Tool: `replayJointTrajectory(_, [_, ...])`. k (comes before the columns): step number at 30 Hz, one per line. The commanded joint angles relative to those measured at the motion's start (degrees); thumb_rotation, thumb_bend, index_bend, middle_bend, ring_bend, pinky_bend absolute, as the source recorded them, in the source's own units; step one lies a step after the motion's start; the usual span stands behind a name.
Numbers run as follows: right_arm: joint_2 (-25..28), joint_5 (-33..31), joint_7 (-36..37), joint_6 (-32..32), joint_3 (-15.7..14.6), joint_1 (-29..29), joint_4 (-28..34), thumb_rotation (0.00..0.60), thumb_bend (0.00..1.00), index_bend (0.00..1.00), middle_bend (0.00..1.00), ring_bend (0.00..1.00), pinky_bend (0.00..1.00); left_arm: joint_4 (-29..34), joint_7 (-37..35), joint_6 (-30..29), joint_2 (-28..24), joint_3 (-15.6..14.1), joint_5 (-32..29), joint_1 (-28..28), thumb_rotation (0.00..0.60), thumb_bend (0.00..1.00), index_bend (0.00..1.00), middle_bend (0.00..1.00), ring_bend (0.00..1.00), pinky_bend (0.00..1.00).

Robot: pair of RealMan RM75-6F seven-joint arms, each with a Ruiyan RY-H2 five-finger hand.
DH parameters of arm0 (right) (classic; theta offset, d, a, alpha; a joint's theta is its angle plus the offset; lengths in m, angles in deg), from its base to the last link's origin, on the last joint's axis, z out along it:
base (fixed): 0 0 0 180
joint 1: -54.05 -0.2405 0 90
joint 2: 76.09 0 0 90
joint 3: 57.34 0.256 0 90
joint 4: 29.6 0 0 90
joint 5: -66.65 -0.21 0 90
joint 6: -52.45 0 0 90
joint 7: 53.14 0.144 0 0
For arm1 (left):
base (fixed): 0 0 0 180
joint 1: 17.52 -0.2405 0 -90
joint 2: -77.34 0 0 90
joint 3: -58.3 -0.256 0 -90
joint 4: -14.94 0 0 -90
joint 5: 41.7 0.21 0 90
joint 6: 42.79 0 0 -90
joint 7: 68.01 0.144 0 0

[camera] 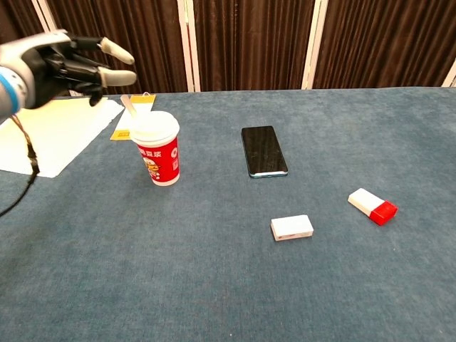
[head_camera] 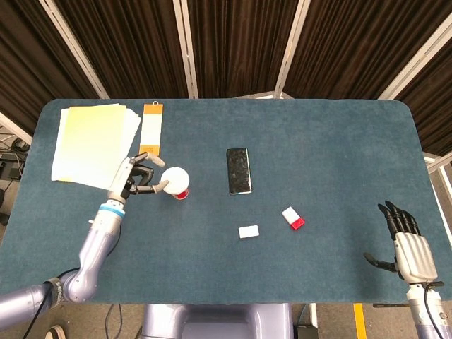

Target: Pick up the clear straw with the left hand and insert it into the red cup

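The red cup [camera: 158,154] with a white lid stands upright on the blue table, left of centre; from above it shows as a white disc [head_camera: 176,181]. The clear straw [camera: 129,107] sits in the cup, and only a short tip leans out over the back-left rim. My left hand [camera: 65,63] hovers up and to the left of the cup with its fingers spread, holding nothing; in the head view this left hand [head_camera: 137,176] is just left of the cup. My right hand [head_camera: 408,244] hangs open over the table's near right corner.
A black phone [camera: 264,150] lies right of the cup. A white block [camera: 291,227] and a white-and-red block [camera: 372,206] lie nearer the front right. Yellow papers [head_camera: 92,143] and an orange tag [head_camera: 151,129] lie at the back left.
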Motion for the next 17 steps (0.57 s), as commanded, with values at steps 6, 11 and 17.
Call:
replayJointTrajectory(6, [-0.2, 0.4, -0.8, 0.2, -0.1, -0.1, -0.3, 0.6, 0.15, 0.03, 0.0, 0.0, 0.0, 7.5, 19.9, -14.9, -13.4, -11.7, 17.6, -10.0, 0.6, 0.21, 0.32, 0.54, 0.56, 0.36])
replayJointTrajectory(11, [-0.5, 0.4, -2.4, 0.5, -0.1, 0.0, -0.3, 0.6, 0.15, 0.03, 0.0, 0.0, 0.0, 7.8, 33.2, -22.6, -18.4, -17.7, 23.1, -15.8, 0.6, 0.21, 0.17, 0.08, 0.06, 0.03])
replayJointTrajectory(17, [-1.0, 1.1, -3.6, 1.4, -0.1, 0.1, -0.9, 0.6, 0.15, 0.03, 0.0, 0.0, 0.0, 9.7, 39.8, -28.0, -22.2, -21.4, 23.5, -21.5, 0.6, 0.04, 0.05, 0.0, 0.0, 0.0])
